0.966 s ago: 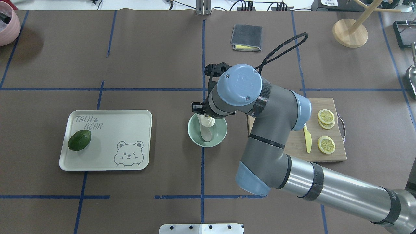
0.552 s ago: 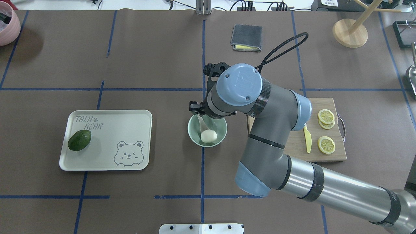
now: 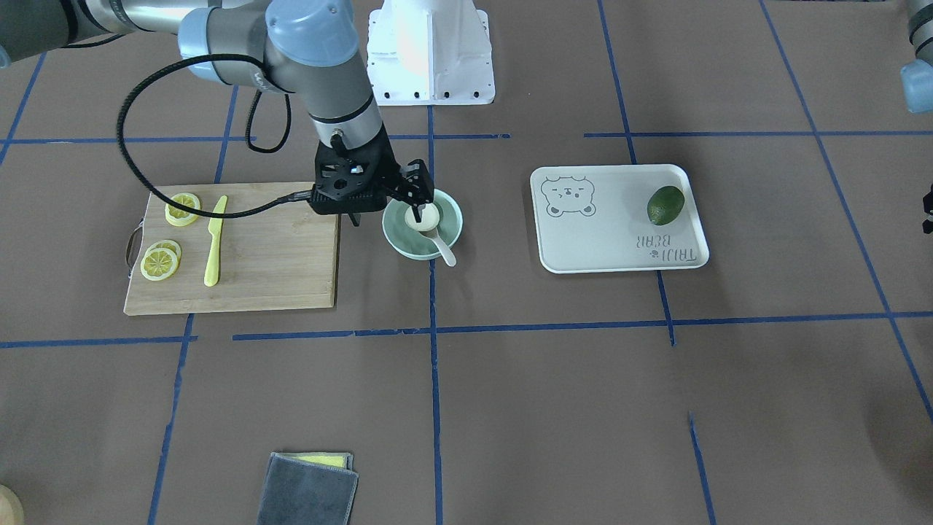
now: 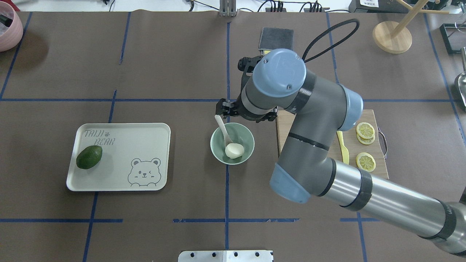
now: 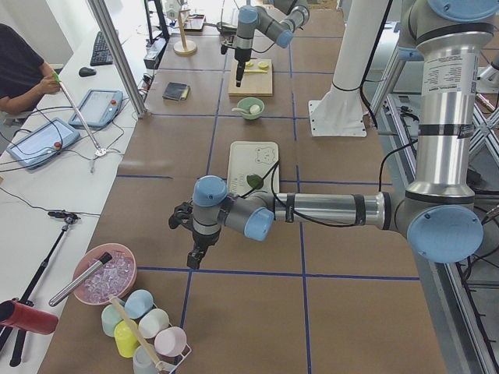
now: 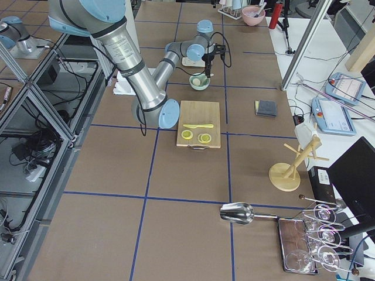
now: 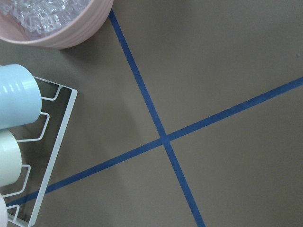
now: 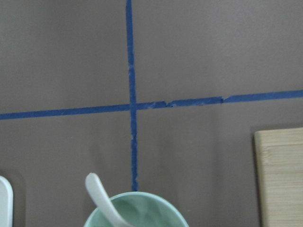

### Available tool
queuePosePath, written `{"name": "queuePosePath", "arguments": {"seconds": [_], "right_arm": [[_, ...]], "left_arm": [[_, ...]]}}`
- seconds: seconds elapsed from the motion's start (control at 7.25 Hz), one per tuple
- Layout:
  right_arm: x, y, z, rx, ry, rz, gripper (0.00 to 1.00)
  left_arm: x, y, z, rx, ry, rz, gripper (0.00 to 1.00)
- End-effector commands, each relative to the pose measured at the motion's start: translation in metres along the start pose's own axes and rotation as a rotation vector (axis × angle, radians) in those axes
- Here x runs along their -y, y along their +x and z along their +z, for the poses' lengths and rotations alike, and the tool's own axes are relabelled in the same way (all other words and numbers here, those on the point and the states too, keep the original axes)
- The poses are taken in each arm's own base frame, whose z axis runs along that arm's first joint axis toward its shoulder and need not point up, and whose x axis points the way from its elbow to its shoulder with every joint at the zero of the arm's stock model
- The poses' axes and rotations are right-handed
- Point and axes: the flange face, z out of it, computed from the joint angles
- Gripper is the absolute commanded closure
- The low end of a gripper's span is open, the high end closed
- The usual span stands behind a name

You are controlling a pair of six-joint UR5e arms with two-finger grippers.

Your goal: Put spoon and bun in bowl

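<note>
Overhead exterior: right hand (image 4: 222,108) has released, lifted off toward upper centre, fingers spread, empty. Now small white steamed bun (image 4: 234,150) sits in round mint-green bowl (image 4: 247,140) against off-white soup spoon (image 4: 222,128). Task looks complete.

Mint-green bowl (image 4: 245,141); white bun (image 4: 234,150); off-white spoon (image 4: 221,125); bear-printed white tray (image 4: 123,156); yellow knife (image 4: 344,156).

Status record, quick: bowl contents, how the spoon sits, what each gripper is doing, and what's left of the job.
bowl: between tray and cutting board
bun: inside the bowl
spoon: scoop in the bowl, handle leaning out over the far rim
right gripper: above the bowl's far rim, open, empty
left gripper: far from the bowl, past the tray; open
remaining: nothing visible, both items are in the bowl
</note>
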Motion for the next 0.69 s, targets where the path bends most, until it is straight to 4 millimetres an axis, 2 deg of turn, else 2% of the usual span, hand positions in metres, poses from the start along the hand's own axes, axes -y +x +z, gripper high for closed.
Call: {"name": "queuePosePath", "arguments": {"seconds": [0.0, 0.14, 0.41, 0.55], "right_arm": [[0.051, 0.102, -0.029, -0.107, -0.007, -0.132, 0.00], [0.074, 0.156, -0.038, -0.124, -0.028, -0.162, 0.00], [0.109, 0.251, -0.073, -0.105, -0.062, -0.191, 0.00], [0.117, 0.291, -0.087, -0.088, -0.077, -0.204, 0.00]], "left_arm": [[-0.008, -0.010, -0.006, -0.082, 0.005, -0.049, 0.00], [-0.014, -0.025, -0.019, -0.103, -0.016, -0.123, 0.00], [-0.019, -0.046, -0.040, -0.091, -0.024, -0.120, 0.00], [-0.020, -0.045, -0.049, -0.093, -0.051, -0.102, 0.00]]}}
